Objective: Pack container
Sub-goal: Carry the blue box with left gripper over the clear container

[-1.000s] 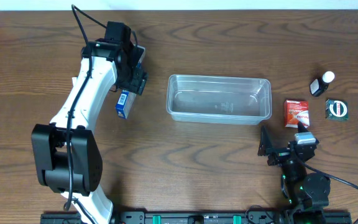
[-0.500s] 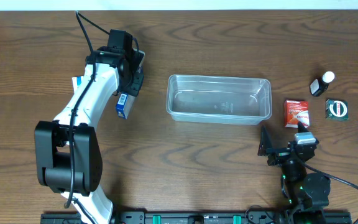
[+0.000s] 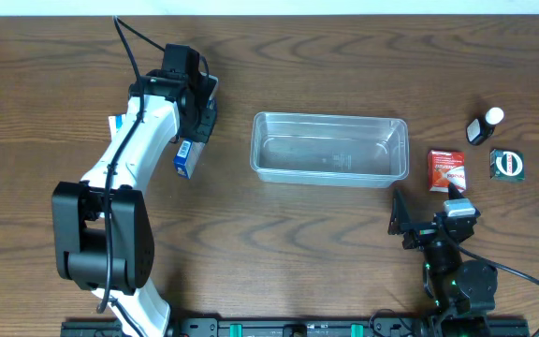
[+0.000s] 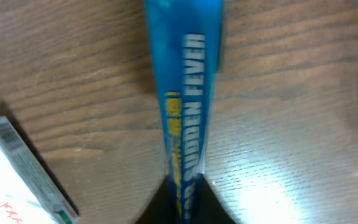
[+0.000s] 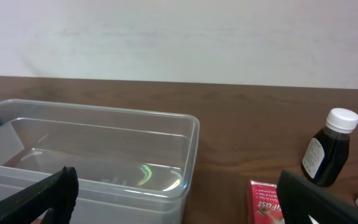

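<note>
The clear plastic container [image 3: 330, 116] stands empty in the middle of the table. Left of it lies a narrow blue box [image 3: 184, 156] with yellow and white print. My left gripper [image 3: 193, 133] is over the box's far end and shut on it. In the left wrist view the blue box [image 4: 185, 106] runs straight up from between the closed left gripper [image 4: 184, 208]. My right gripper [image 3: 429, 213] hovers near the front right, open and holding nothing. Through its wrist camera the container [image 5: 104, 113] sits just ahead of the open right gripper [image 5: 176, 205].
A red box [image 3: 447, 169], a dark bottle with a white cap [image 3: 484, 125] and a dark green packet [image 3: 507, 165] lie right of the container. A white and green box [image 4: 17, 171] lies left of the blue one, partly under the left arm.
The left gripper has closed on the blue box, after the arm lowered slightly. The right arm has not moved.
</note>
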`<state>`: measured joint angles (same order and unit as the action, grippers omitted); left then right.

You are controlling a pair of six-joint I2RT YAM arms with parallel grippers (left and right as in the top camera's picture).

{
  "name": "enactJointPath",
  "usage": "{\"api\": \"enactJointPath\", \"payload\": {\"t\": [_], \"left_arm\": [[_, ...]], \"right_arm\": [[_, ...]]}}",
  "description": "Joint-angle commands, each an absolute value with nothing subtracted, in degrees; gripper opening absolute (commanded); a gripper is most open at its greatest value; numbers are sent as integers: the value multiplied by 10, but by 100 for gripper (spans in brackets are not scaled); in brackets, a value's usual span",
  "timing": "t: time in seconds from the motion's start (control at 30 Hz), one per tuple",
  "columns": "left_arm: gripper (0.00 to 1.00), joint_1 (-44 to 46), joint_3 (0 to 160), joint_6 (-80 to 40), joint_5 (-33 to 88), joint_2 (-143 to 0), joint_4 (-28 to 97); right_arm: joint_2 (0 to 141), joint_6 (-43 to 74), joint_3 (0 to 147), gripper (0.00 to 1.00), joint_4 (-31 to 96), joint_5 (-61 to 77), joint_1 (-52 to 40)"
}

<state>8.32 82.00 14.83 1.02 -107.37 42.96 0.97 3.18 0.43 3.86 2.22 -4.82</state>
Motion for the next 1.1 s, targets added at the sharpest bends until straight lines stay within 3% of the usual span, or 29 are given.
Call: {"api": "enactJointPath", "payload": {"t": [0.0, 0.23, 0.43, 0.57, 0.73, 1.07], "left_arm": [[6, 81, 827, 148, 4, -1070, 427], [6, 93, 892, 164, 4, -989, 423], [6, 157, 902, 306, 15, -874, 399], [6, 211, 902, 414, 101, -834, 404], [6, 258, 899, 534, 212, -848, 411], [6, 298, 897, 582, 220, -967, 432]], "right_arm": [[8, 25, 3, 99, 41, 28, -41], [8, 25, 3, 99, 41, 28, -41], [8, 25, 3, 99, 41, 28, -41], [8, 25, 3, 99, 41, 28, -41], [8, 25, 3, 99, 41, 28, -41], [8, 25, 3, 99, 41, 28, -41]]}}
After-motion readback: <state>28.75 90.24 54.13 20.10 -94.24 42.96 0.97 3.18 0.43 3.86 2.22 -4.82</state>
